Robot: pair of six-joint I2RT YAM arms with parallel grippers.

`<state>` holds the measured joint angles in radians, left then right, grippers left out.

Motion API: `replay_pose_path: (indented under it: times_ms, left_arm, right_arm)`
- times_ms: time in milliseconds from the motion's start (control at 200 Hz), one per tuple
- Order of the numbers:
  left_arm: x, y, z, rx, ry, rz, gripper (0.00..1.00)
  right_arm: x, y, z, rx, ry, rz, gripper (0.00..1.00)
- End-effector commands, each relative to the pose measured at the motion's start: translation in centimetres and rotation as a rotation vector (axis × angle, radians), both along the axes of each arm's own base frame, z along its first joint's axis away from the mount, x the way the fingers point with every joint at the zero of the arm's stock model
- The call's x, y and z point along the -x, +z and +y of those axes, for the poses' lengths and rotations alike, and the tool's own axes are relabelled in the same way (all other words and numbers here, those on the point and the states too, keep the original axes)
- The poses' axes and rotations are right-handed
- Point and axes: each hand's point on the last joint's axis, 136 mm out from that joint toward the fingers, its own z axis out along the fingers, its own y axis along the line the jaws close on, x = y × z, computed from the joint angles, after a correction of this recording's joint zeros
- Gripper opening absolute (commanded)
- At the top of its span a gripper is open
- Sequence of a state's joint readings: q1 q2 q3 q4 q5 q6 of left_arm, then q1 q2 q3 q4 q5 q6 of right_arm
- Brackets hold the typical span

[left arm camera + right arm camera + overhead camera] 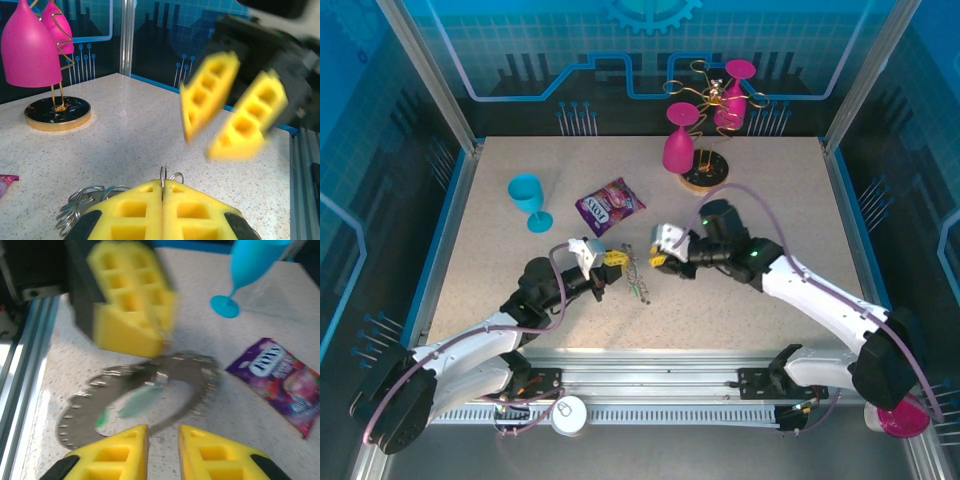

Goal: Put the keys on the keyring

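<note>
Midway across the speckled table (770, 220), the left gripper (162, 189) was clamped shut on the wire-loop fringe of the keyring (192, 365). The right gripper (163, 435) hovered just beside the ring's opposite rim, jaws slightly parted and empty. Two keys (142, 401), blurred green shapes, showed within the ring's opening.
</note>
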<state>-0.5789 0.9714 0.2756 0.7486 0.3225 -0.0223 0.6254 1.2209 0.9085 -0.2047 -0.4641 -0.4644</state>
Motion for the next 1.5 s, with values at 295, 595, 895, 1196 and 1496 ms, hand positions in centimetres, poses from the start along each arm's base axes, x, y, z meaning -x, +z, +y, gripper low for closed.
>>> replay_pose_path:
  times_ms: [295,595,895,1196,1496]
  left_arm:
    - [1.9,2.1,-1.4,0.050,-0.144,-0.113,0.00]
    - [2.1,2.3,-1.7,0.058,-0.170,-0.117,0.00]
    - [2.1,2.5,-1.9,0.069,-0.182,-0.118,0.00]
    - [2.1,2.5,-1.9,0.071,-0.185,-0.118,0.00]
    - [2.2,2.8,-1.9,0.079,-0.192,-0.124,0.00]
  right_arm:
    - [0.3,3.6,2.1,-0.248,0.155,0.215,0.21]
    - [1.4,2.5,2.9,-0.259,0.259,0.311,0.22]
    - [2.0,1.8,3.6,-0.236,0.298,0.332,0.19]
    - [2.0,0.4,3.3,-0.200,0.281,0.350,0.19]
    - [2.4,0.1,3.7,-0.190,0.303,0.372,0.21]
